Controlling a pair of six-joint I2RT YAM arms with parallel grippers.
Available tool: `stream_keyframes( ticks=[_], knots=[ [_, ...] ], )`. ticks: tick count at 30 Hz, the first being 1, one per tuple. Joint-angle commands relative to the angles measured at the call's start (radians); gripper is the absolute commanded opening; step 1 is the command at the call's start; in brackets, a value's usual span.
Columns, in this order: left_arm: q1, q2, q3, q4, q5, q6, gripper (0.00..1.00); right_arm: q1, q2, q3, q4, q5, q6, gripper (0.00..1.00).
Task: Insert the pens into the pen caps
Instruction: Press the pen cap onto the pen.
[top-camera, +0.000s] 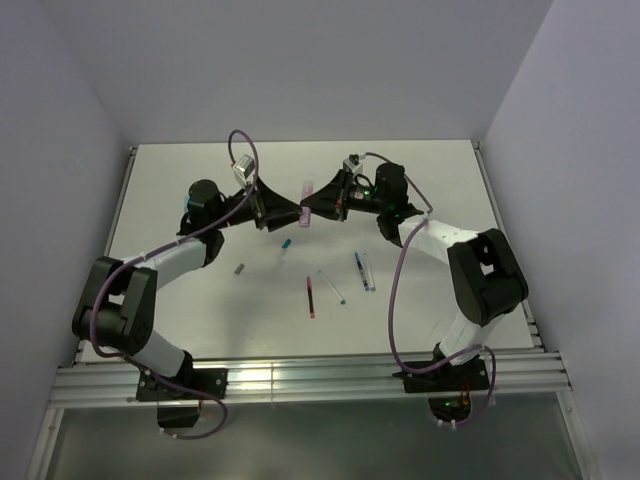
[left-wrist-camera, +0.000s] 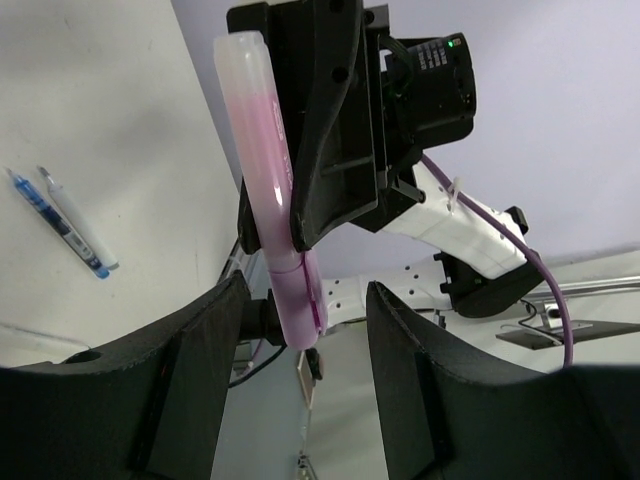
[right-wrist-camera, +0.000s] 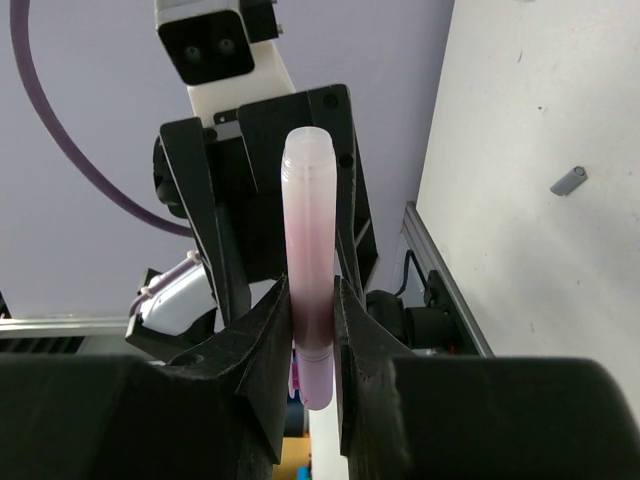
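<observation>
- Pink translucent plastic pen (left-wrist-camera: 262, 150) hangs in mid-air above the white table (top-camera: 200, 310). A seam near one end suggests a short deeper pink cap (left-wrist-camera: 300, 305) is seated there, so this pair looks joined.
- The right gripper (right-wrist-camera: 313, 300) is clenched on the pen's barrel.
- The left gripper (left-wrist-camera: 307, 290) is released, its fingers spread either side of the pen with gaps showing.
- Left to do, by my reading: a thin red pen (top-camera: 310, 297), a dark blue pen (top-camera: 358, 268), a pale pen (top-camera: 368, 272) just beside it and a white pen (top-camera: 332, 287) lie on the table.
- A stubby grey cap (top-camera: 239, 268) and a small teal piece (top-camera: 286, 243) lie apart from those pens, unjoined.
</observation>
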Motion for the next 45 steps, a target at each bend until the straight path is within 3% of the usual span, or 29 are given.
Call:
stream_keyframes(
  ticks=[1,23,26,27,31,45],
  knots=[
    [-0.021,-0.038,-0.008,0.054,0.019,-0.019,0.58,-0.003,-0.033,0.007,0.053,-0.005,0.000,0.00],
    [-0.097,-0.031,-0.034,0.082,0.004,-0.083,0.45,-0.004,-0.037,-0.004,0.057,-0.005,-0.006,0.00],
    [-0.097,-0.033,-0.032,0.085,0.003,-0.086,0.29,-0.004,-0.045,-0.013,0.057,0.002,-0.008,0.00],
    [-0.097,-0.032,-0.032,0.086,0.001,-0.089,0.18,-0.004,-0.046,-0.019,0.057,0.002,-0.008,0.00],
    [-0.097,-0.022,-0.026,0.105,-0.002,-0.105,0.00,0.000,-0.059,-0.028,0.056,-0.002,-0.019,0.00],
    [-0.066,-0.010,-0.026,0.171,-0.010,-0.125,0.00,0.051,-0.092,-0.080,0.056,-0.006,-0.072,0.00]
  ],
)
